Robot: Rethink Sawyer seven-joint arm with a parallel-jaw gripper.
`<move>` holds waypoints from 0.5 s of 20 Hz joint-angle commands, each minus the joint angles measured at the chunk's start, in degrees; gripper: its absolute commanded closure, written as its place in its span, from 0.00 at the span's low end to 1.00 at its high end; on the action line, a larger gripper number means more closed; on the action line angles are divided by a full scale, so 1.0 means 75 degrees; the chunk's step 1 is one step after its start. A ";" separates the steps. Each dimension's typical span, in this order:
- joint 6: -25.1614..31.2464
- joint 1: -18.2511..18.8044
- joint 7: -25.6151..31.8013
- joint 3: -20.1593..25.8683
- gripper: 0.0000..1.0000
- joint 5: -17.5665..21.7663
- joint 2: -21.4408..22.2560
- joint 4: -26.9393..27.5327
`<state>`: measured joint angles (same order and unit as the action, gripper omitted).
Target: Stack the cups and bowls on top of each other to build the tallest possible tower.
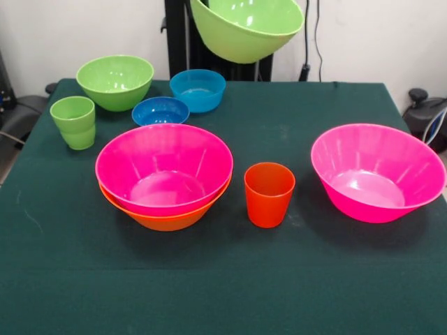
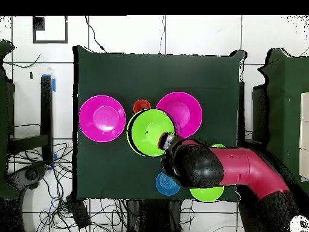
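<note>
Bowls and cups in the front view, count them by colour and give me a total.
Green bowls: 2, one on the table, one lifted
Pink bowls: 2
Orange bowl: 1
Blue bowls: 2
Green cup: 1
Orange-red cup: 1
Total: 9

Green bowl point(image 1: 246, 28) aloft — pink-on-orange tower point(image 1: 165, 176).
</note>
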<state>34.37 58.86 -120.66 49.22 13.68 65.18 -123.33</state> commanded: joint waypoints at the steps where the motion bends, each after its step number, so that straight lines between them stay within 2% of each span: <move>1: 0.0721 0.0054 0.1963 0.0317 1.00 0.0831 -0.1212 0.0696; 5: 0.0872 0.0168 0.2246 0.0131 1.00 0.1291 -0.1880 0.1264; 10: 0.0921 0.0434 0.2527 0.0136 1.00 0.1781 -0.2419 0.1608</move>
<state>35.45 61.26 -120.45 49.77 19.80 55.94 -115.63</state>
